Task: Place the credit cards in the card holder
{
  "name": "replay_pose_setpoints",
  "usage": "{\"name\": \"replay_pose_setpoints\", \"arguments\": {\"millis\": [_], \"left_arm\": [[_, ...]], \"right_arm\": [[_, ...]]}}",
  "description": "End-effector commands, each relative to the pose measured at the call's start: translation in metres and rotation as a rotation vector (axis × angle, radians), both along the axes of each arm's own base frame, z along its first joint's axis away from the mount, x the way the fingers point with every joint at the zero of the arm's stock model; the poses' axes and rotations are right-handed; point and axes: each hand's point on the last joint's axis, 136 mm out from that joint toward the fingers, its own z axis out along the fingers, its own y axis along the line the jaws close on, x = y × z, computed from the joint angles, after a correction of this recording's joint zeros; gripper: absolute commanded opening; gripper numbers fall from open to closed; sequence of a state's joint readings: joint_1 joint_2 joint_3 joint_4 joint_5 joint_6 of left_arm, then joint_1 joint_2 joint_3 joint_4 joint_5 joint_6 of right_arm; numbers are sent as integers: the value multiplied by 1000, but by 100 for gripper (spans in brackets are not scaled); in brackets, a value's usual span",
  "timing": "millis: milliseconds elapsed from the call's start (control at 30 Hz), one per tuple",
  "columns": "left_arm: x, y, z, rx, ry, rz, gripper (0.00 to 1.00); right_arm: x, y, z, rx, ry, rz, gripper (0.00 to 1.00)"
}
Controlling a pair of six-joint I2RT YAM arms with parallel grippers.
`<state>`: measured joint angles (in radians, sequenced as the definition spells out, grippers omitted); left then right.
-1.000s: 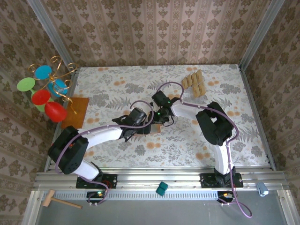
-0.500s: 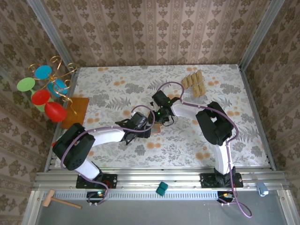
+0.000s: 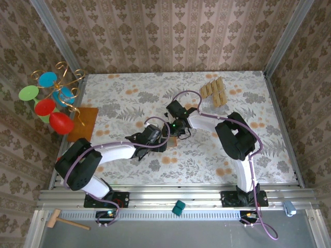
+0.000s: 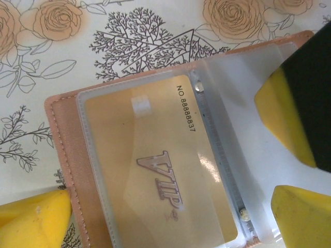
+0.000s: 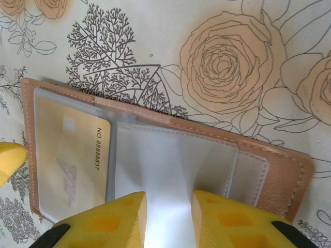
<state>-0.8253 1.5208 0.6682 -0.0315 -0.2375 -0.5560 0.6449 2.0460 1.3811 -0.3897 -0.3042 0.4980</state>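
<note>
The card holder [image 4: 62, 170] lies open on the flowered table, salmon-brown with clear sleeves; it also shows between the two arms [image 3: 175, 139]. One gold credit card [image 4: 155, 170] marked VIP sits inside its left sleeve [image 5: 67, 165]. My left gripper [image 4: 168, 209] hovers open over that card, its fingers [image 4: 31, 222] on either side. My right gripper [image 5: 169, 206] is part open over a clear sleeve page [image 5: 170, 165]. More credit cards [image 3: 213, 92] lie in a bunch at the back right.
An orange-brown mat [image 3: 85, 123] lies at the left edge beside a wire stand with coloured discs [image 3: 49, 101]. The right gripper's finger [image 4: 289, 113] reaches in close to my left gripper. Patterned walls close in the table.
The left arm's wrist has shifted slightly toward the near side and its elbow has swung. The right arm stays in the same place.
</note>
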Motion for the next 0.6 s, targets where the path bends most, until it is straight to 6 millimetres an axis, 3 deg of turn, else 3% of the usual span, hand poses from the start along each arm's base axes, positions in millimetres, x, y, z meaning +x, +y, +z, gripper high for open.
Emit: {"name": "replay_pose_setpoints", "arguments": {"millis": [0,267,567], "left_arm": [[0,-3,7,-8,-36,-23,100],[-1,-1,-8,23,-8,-21,100],[-9,12,-27,56,23,12,100]], "right_arm": [[-1,10,-4,14,21,8,31],[-2,10,-4,10,23,10,31],[7,12,15,37,-7,8,38]]}}
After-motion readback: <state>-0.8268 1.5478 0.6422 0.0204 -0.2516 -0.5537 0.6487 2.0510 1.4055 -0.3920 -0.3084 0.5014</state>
